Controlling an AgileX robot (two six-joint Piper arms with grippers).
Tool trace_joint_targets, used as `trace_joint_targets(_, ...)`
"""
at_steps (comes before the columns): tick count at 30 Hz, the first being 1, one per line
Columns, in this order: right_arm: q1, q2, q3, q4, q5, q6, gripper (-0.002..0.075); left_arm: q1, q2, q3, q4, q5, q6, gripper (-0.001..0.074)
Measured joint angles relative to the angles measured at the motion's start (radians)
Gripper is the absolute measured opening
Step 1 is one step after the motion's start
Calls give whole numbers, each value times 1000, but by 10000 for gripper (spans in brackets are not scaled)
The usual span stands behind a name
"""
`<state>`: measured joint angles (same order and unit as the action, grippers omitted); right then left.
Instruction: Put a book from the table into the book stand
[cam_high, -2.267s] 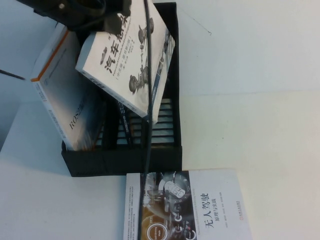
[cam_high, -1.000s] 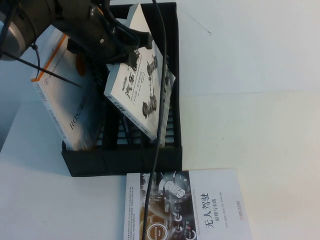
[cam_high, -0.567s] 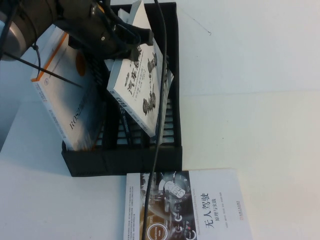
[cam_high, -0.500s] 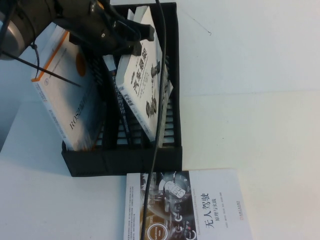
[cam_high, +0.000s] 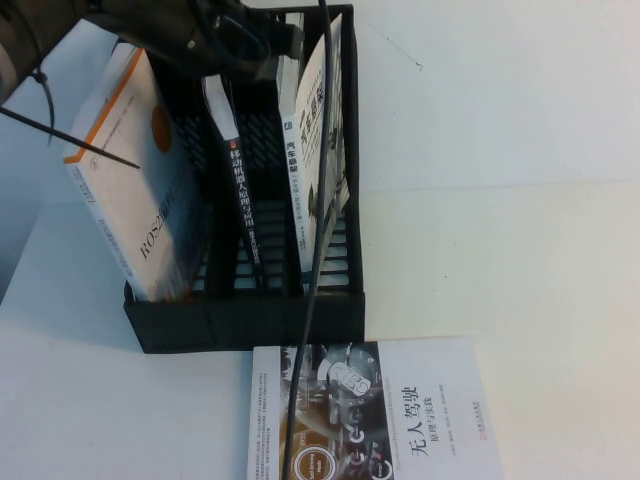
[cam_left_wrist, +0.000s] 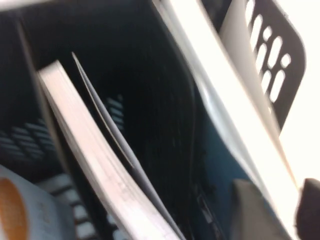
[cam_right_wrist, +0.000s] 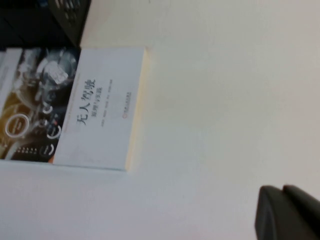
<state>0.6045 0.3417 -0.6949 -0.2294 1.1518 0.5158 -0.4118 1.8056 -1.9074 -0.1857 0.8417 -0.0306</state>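
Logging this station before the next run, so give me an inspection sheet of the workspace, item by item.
Surface: white table, bare at right.
Job's things: book stands upright in the right compartment of the black book stand.
Clutter: orange-striped book in left compartment, dark-spined book in middle, white dark-pictured book flat in front.
Grippers: left gripper above the stand; right gripper over bare table.
Cables: black cable hangs across stand.
Surroundings: nothing seen.

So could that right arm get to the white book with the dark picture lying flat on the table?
Probably yes. The white dark-pictured book lies flat on the bare white table with nothing over it, and the right gripper hovers above open tabletop beside it. The left gripper is at the black slotted book stand.
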Motion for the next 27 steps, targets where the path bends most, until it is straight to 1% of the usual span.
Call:
trace_joint_targets(3,0,-59,-28,-26,6,-24,0,0,-51,0,25,2,11,90)
trace_joint_targets(5,0,-89,-38,-51,6,-28,0,0,-94,0,44,2,11,38)
trace_joint_targets(7,0,-109,-40,-78,6,-31,0,0,-136,0,51,6,11,17)
trace_joint_targets(10,0,-113,-40,-122,4,-31,0,0,-210,0,53,16,42,4)
trace_joint_targets(12,0,-113,-40,-143,1,-31,0,0,-262,8,53,5,90,2)
trace_joint_targets(14,0,-113,-40,-159,0,-31,0,0,-337,52,21,-44,178,2)
trace_joint_targets(17,0,-113,-40,-165,-1,-31,0,0,-467,184,-80,-143,323,1)
trace_joint_targets(19,0,-113,-40,-165,-2,-31,0,0,-567,291,-126,-221,383,0)
trace_joint_targets(24,0,-113,-40,-167,-2,-37,0,0,-778,638,-147,-428,453,-1)
trace_joint_targets(27,0,-113,-40,-165,-2,-35,0,2,-893,846,-147,-611,461,-1)
